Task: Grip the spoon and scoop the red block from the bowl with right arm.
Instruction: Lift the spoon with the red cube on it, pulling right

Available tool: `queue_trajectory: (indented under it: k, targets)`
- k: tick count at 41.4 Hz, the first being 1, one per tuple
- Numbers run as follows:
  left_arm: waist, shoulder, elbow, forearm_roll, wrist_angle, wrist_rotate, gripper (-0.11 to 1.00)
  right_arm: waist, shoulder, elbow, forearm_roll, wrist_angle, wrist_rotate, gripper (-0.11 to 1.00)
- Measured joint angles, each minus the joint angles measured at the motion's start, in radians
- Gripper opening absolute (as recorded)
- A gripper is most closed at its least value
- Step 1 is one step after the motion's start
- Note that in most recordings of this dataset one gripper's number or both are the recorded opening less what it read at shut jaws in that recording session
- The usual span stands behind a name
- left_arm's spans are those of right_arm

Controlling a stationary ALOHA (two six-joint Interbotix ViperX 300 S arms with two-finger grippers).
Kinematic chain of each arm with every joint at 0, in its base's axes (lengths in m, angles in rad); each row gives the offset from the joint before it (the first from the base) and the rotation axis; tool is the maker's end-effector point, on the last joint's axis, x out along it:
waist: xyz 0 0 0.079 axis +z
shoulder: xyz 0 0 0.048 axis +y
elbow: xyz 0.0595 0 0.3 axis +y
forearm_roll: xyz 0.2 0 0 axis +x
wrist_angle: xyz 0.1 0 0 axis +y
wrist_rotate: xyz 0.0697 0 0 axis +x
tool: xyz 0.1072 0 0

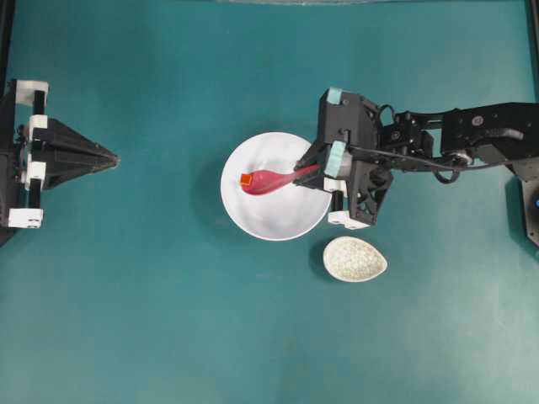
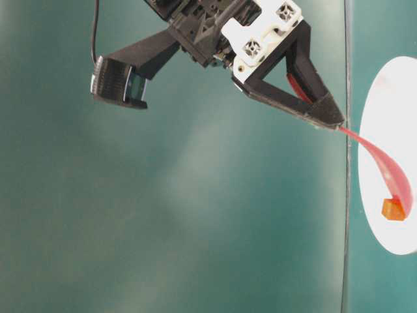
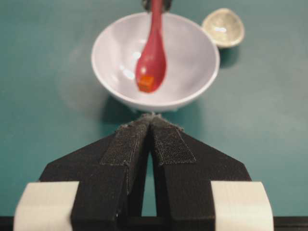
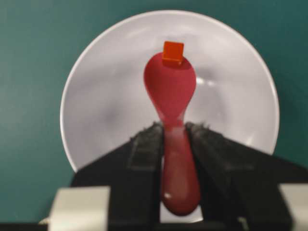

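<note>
My right gripper (image 1: 313,170) is shut on the handle of the pink-magenta spoon (image 1: 268,180), whose scoop reaches into the white bowl (image 1: 278,220). The red block (image 1: 247,179) sits at the tip of the scoop; from the right wrist the red block (image 4: 173,51) lies on the far edge of the spoon (image 4: 171,91), with my right gripper (image 4: 173,129) clamped on the handle over the bowl (image 4: 101,96). The left gripper (image 1: 112,158) rests shut and empty at the left, pointing toward the bowl (image 3: 192,57). In the left wrist view its tips (image 3: 152,117) meet before the spoon (image 3: 152,60) and block (image 3: 146,83).
A small speckled beige teardrop dish (image 1: 354,258) lies just right of and below the bowl, close under my right wrist. Teal table surface (image 1: 168,320) extends all around.
</note>
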Motion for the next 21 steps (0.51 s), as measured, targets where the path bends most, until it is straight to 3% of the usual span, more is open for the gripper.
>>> queue_trajectory:
  k: [21]
  targets:
    - [0.000, -0.002, 0.000, 0.000, 0.003, -0.006, 0.00, 0.029, -0.003, 0.091, 0.051, -0.227, 0.000, 0.24]
